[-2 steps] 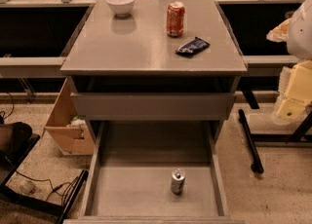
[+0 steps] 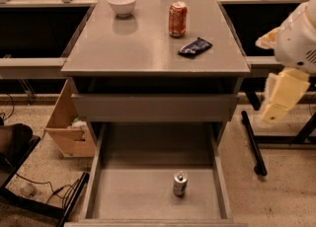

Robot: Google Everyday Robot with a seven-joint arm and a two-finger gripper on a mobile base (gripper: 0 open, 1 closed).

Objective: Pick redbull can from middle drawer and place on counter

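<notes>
The redbull can (image 2: 180, 183) stands upright on the floor of the open middle drawer (image 2: 128, 196), right of centre and towards the front. The counter (image 2: 133, 43) is the grey cabinet top above it. My gripper (image 2: 274, 114) hangs at the right edge of the view, beside the cabinet, at about the height of the closed upper drawer front. It is well above and to the right of the can and holds nothing that I can see.
On the counter stand a white bowl (image 2: 122, 3) at the back left, an orange-red soda can (image 2: 177, 18) at the back right and a dark snack bag (image 2: 194, 47) in front of it. A cardboard box (image 2: 66, 127) and cables lie on the floor to the left.
My arm and gripper have shifted a little to the left, towards the cabinet. The can and the things on the counter have not moved.
</notes>
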